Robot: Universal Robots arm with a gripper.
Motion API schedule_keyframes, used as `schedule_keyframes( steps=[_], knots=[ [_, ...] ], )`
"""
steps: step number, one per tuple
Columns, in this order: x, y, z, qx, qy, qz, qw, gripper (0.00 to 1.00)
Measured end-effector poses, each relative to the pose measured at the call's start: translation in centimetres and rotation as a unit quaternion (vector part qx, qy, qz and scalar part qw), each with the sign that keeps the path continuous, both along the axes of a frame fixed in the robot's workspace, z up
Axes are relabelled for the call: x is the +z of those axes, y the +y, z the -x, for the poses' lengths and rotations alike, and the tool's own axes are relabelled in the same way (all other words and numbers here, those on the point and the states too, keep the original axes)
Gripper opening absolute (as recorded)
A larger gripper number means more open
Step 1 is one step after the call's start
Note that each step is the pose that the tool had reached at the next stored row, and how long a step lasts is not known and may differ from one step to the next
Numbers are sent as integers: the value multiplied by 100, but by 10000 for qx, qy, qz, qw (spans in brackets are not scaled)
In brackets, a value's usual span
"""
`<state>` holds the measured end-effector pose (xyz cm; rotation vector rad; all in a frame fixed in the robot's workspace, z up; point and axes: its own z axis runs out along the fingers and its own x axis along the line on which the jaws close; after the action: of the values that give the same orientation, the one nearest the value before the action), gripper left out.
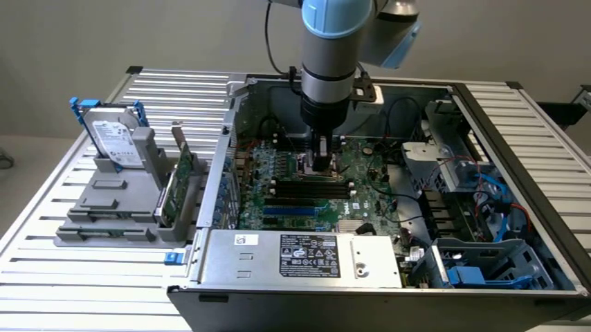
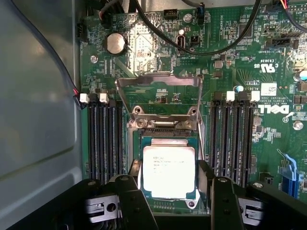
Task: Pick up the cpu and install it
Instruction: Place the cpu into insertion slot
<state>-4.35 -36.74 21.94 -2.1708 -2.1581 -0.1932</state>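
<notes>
The tool [image 2: 171, 181] is clamped on the cpu [image 2: 169, 165], with one finger at each side edge; I think this holds the chip flat. The cpu is over the socket, just beside the socket frame [image 2: 158, 82], which stands open to give it room.
</notes>
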Motion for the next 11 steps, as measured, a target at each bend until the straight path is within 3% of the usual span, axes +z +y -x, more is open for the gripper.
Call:
schedule_keyframes(
  steps=[11],
  knots=[
    [-64,0,11,0,-2,0,10000,55]
  ],
)
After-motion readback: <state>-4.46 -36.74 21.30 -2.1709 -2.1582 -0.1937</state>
